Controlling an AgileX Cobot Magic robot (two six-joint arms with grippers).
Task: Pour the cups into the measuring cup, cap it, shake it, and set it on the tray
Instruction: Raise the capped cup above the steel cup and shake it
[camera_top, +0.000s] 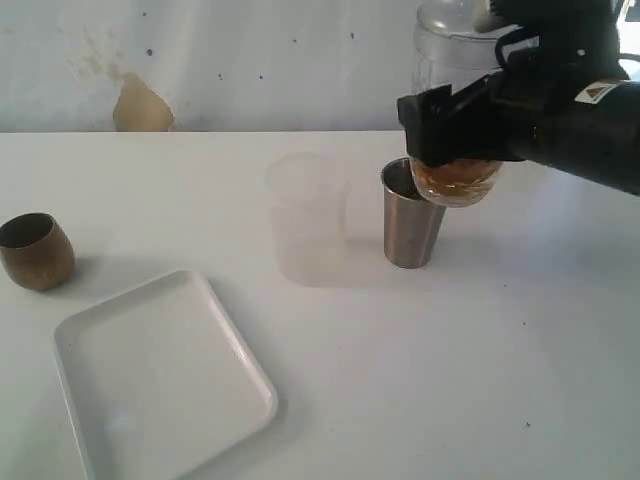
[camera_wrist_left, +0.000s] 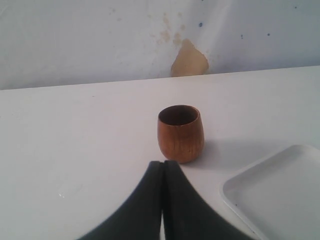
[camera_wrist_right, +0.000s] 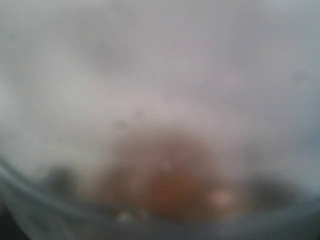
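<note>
My right gripper (camera_top: 452, 128) is shut on the measuring cup (camera_top: 458, 184) and holds it upright in the air at the back right. The cup has brown contents in its rounded bottom and a clear domed top (camera_top: 448, 18). The right wrist view is only a blur of the cup wall and the brown contents (camera_wrist_right: 165, 175). The steel tumbler (camera_top: 411, 223) stands on the table just below and left of the held cup. At the far left stands the wooden cup (camera_top: 35, 250) (camera_wrist_left: 180, 132), just beyond my shut, empty left gripper (camera_wrist_left: 163, 163). The white tray (camera_top: 160, 375) (camera_wrist_left: 280, 195) lies front left.
A frosted translucent straight cup (camera_top: 308, 215) stands mid-table, left of the steel tumbler. A white wall with a tan patch (camera_top: 140, 105) runs behind the table's far edge.
</note>
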